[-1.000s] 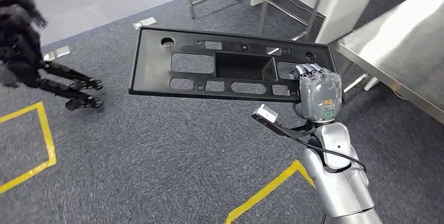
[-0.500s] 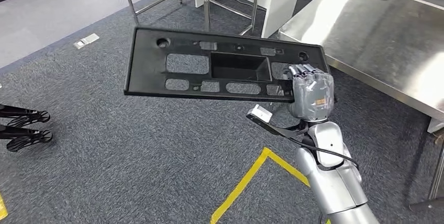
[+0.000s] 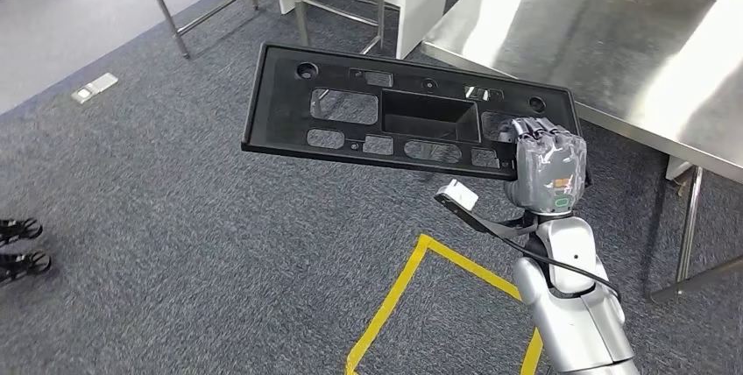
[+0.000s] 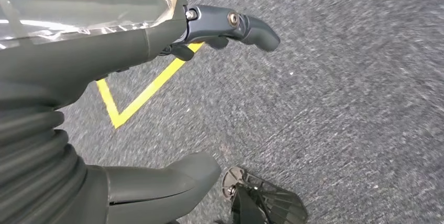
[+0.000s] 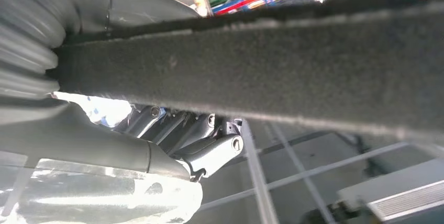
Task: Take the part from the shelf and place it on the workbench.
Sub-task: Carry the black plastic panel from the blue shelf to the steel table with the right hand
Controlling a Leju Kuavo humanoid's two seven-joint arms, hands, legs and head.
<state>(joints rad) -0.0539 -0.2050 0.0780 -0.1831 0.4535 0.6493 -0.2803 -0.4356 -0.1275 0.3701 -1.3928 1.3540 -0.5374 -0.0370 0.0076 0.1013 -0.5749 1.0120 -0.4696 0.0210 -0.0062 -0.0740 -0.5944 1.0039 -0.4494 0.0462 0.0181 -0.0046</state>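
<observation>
The right hand (image 3: pixel 548 167) grips the part (image 3: pixel 385 116), a long, flat black plastic panel with a matte, faintly grainy surface, a raised rim, a deep rectangular recess at its middle and rounded cut-outs and small holes along its length. The fingers (image 3: pixel 536 129) curl over one short end of the panel, pressed close together on its upper face, while the rest of the panel reaches away from them, held roughly level in the air above the grey carpet floor (image 3: pixel 175 217). In the right wrist view the panel's edge (image 5: pixel 262 72) runs as a thick dark band just above the bent fingers (image 5: pixel 209 145) (their tips tucked under it).

Beyond the fingers lies the worktop (image 3: pixel 613 42), smooth brushed steel on thin metal legs; the panel's far edge overlaps its corner in the head view, not resting on it. Yellow tape lines (image 3: pixel 412 279) cross the carpet below.

The left hand (image 4: pixel 104 67) hangs over the carpet, its fingers (image 4: pixel 235 25) lightly bent, apart and holding nothing.
</observation>
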